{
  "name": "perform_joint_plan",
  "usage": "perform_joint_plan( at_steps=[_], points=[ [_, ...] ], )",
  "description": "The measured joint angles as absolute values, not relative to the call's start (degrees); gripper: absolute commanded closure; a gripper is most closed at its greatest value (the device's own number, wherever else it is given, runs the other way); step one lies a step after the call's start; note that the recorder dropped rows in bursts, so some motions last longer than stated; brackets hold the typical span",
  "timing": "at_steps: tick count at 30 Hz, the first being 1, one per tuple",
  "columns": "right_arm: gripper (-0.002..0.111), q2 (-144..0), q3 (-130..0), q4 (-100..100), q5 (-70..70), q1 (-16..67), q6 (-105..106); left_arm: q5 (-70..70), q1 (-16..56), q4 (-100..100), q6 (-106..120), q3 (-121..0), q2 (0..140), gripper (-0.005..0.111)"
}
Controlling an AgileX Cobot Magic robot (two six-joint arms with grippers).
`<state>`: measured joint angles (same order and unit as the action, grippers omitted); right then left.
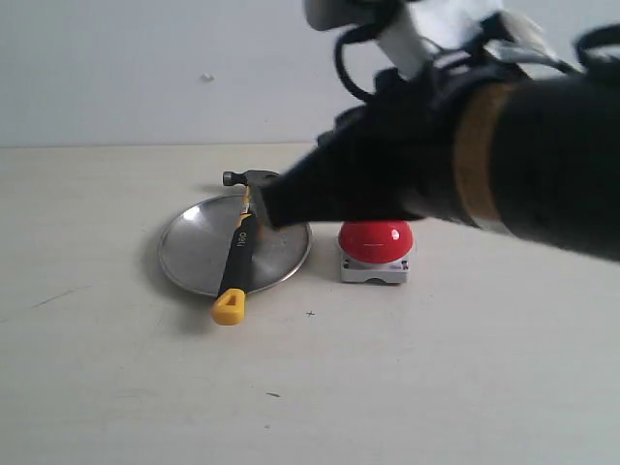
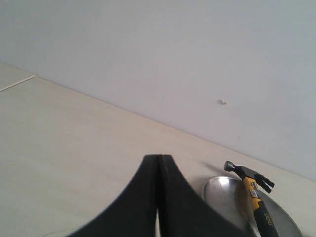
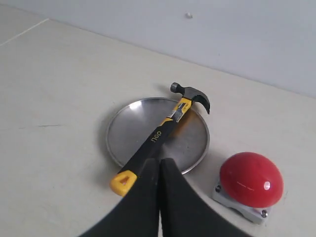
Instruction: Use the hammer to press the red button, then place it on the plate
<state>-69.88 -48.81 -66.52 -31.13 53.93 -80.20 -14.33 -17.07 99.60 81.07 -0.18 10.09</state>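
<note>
The hammer (image 1: 235, 254) lies across the silver plate (image 1: 194, 254), its dark head past the far rim and its yellow end (image 1: 229, 307) sticking out over the near rim. Right of the plate, on the table, stands the red button (image 1: 375, 239) on its grey base. My right gripper (image 1: 265, 207) is moving high above the table, short of the plate, shut with nothing between its fingers. Its wrist view shows the hammer (image 3: 158, 136), the plate (image 3: 190, 143), the button (image 3: 251, 178) and the closed right gripper (image 3: 159, 160). My left gripper (image 2: 159, 157) is shut and empty, away from the plate (image 2: 224, 192) and the hammer (image 2: 254, 192).
The pale table top (image 1: 116, 387) stretches wide around the plate and the button. A plain light wall (image 1: 145, 68) closes off the far edge. The bulky dark right arm (image 1: 504, 165) fills the upper right of the exterior view.
</note>
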Motion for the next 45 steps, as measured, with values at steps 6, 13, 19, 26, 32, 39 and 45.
perform_joint_plan(
  at_steps=[6, 13, 19, 26, 32, 39, 45],
  points=[
    [0.108, -53.21, -28.32, -86.53, -33.63, 57.21, -103.19, -14.33, -17.07, 99.60, 81.07, -0.18, 10.09, 0.107],
    [0.108, -49.49, -24.61, -90.12, -34.73, 57.21, -107.88, -14.33, -17.07, 99.60, 81.07, -0.06, 10.09, 0.107],
    [0.108, -49.49, -24.61, -90.12, -34.08, 57.29, -108.11, -14.33, -17.07, 99.60, 81.07, -0.06, 10.09, 0.107],
    [0.108, -49.49, -24.61, -90.12, -33.86, 57.29, -108.11, -14.33, -17.07, 99.60, 81.07, -0.06, 10.09, 0.107],
    [0.108, -49.49, -24.61, -90.23, -33.86, 57.29, -108.11, -14.33, -17.07, 99.60, 81.07, 0.00, 10.09, 0.107],
    [0.108, -49.49, -24.61, -90.23, -33.86, 57.29, -108.11, -14.33, -17.07, 99.60, 81.07, -0.02, 10.09, 0.107],
    [0.108, -49.49, -24.61, -90.23, -33.86, 57.29, -108.11, -14.33, -17.07, 99.60, 81.07, -0.02, 10.09, 0.107]
  ],
)
